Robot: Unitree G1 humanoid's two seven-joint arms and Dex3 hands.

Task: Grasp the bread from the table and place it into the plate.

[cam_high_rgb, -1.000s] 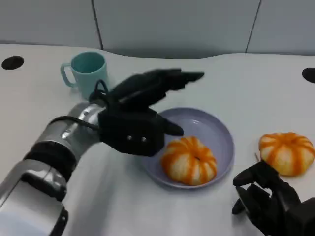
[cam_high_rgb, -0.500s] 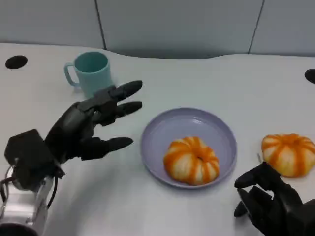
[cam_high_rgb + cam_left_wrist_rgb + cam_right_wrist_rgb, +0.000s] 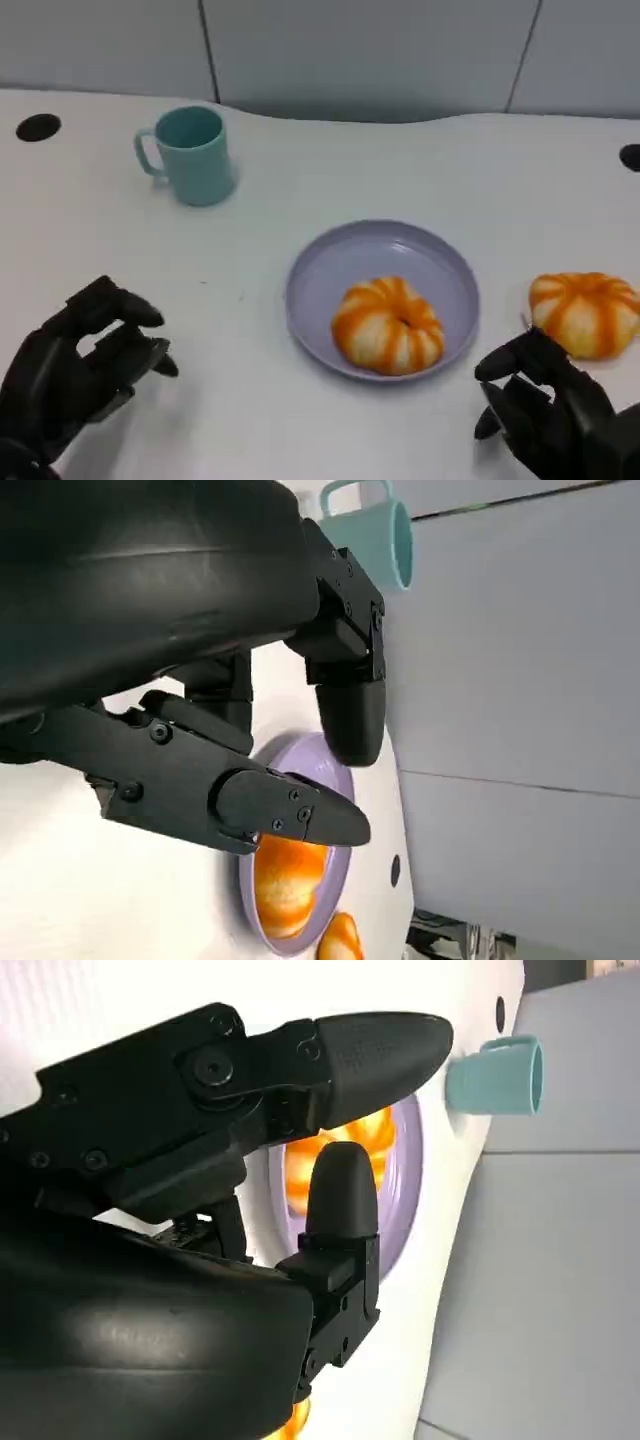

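One orange-and-white striped bread (image 3: 388,325) lies in the lilac plate (image 3: 390,250) at the table's middle. A second bread (image 3: 585,312) sits on the table to the right of the plate. My left hand (image 3: 85,375) hovers low at the front left, far from the plate, fingers loosely bent and holding nothing. My right hand (image 3: 545,410) stays at the front right, just in front of the second bread, also holding nothing. In the left wrist view the left hand's fingers (image 3: 290,815) are nearly closed, with the plate (image 3: 335,865) and its bread (image 3: 285,880) beyond them.
A teal mug (image 3: 190,155) stands at the back left, well clear of both hands. Dark round holes (image 3: 38,127) mark the table's far left and far right. White table lies open between the left hand and the plate.
My left hand has drawn back from beside the plate toward the front left and lowered. The bread stays in the plate. The right hand has not moved.
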